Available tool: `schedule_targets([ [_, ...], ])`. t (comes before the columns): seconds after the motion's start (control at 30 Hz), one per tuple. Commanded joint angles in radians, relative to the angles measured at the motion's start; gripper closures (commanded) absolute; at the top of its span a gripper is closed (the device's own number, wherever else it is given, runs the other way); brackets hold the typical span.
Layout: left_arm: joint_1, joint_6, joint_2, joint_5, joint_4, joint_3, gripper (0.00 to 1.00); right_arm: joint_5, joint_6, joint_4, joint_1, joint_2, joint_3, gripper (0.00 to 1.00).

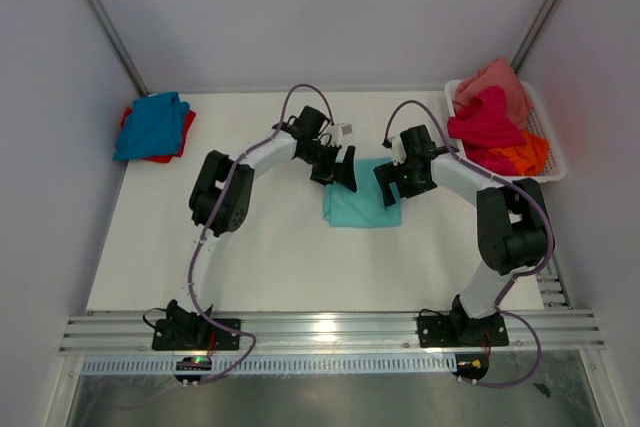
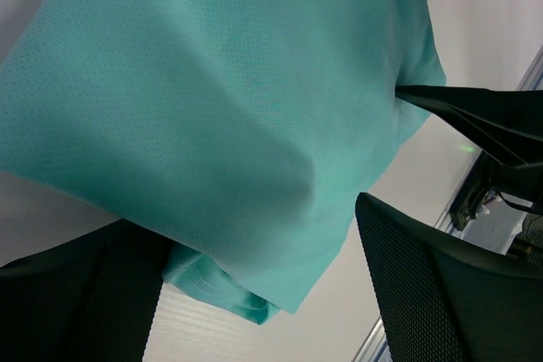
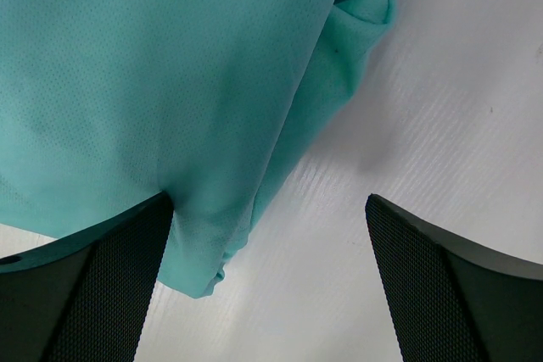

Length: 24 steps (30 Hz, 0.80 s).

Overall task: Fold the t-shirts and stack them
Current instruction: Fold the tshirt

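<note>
White table (image 1: 250,267) carries the folded mint t-shirt (image 1: 360,210).

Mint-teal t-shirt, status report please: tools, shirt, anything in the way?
Left tool open, right tool open, neither gripping. Mint-teal t-shirt folded, lying flat beneath both. Nothing blocking it.

Robot lab cell — white walls (image 1: 300,7), aluminium rail (image 1: 330,332) — bolted arms.
</note>
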Motion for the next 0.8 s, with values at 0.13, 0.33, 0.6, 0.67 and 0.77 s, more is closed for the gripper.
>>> schedule_targets([
  [0.13,-0.007,0.056,0.101,-0.185,-0.067,-0.029,0.4,0.014,0.014,-0.005,0.01,0.003,0.035,0.01],
  [0.33,-0.007,0.055,0.115,-0.183,-0.093,-0.004,0.88,0.015,0.014,-0.007,0.01,0.002,0.037,0.0],
  [0.6,-0.01,0.094,0.134,-0.344,-0.123,0.051,1.0,0.012,0.01,-0.001,0.01,-0.034,0.034,0.01],
  [0.67,0.0,0.114,0.14,-0.408,-0.141,0.083,1.0,0.014,0.007,0.009,0.01,-0.055,0.028,0.01],
  [0.77,0.026,0.122,0.147,-0.464,-0.184,0.129,1.0,0.018,0.005,0.01,0.01,-0.075,0.028,0.01],
])
